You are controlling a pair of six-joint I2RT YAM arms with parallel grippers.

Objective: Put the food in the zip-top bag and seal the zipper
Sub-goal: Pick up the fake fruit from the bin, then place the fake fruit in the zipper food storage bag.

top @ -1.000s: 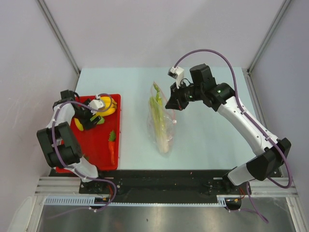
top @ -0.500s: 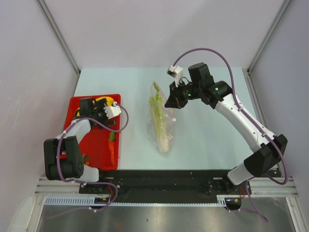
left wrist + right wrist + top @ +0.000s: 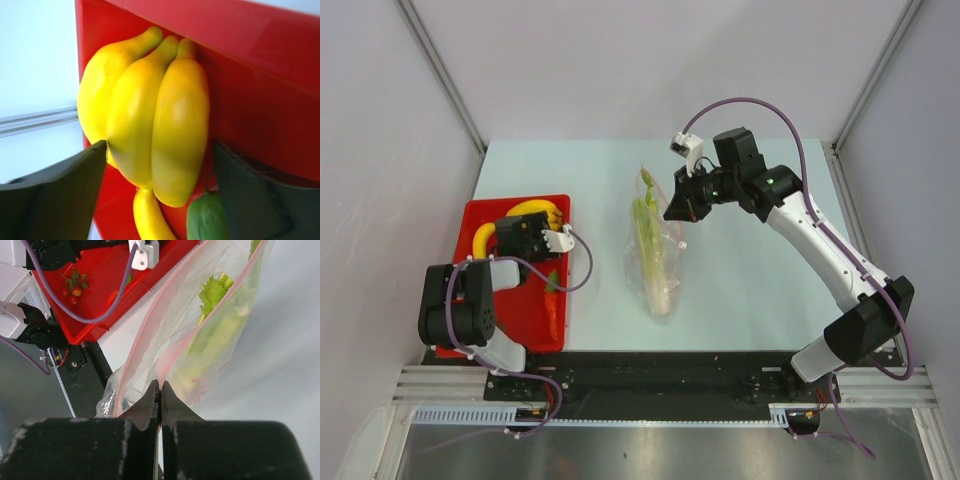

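The yellow bananas (image 3: pixel 150 115) lie against the back wall of the red tray (image 3: pixel 260 75), and my left gripper (image 3: pixel 159 150) stands open around them. Its left finger just touches the bunch; the right one stands apart. A green vegetable (image 3: pixel 205 220) lies below the bananas. From above, the left gripper (image 3: pixel 520 235) is low over the tray (image 3: pixel 520 310), near the bananas (image 3: pixel 528 209) and an orange carrot (image 3: pixel 552 308). The zip-top bag (image 3: pixel 665 270) lies mid-table with leeks (image 3: pixel 645 235) inside. My right gripper (image 3: pixel 160 385) is shut on the bag's pink zipper (image 3: pixel 142 330), holding the mouth up.
Small red tomatoes (image 3: pixel 74 287) sit in the tray's near corner. A purple cable (image 3: pixel 582 262) loops off the left wrist beside the tray. Grey walls and metal posts close in the light table (image 3: pixel 750 290) on three sides.
My left arm has folded in and turned, bringing its gripper low by the bananas, which now show at the tray's back. The right gripper stays pinched on the bag's edge, barely shifted.
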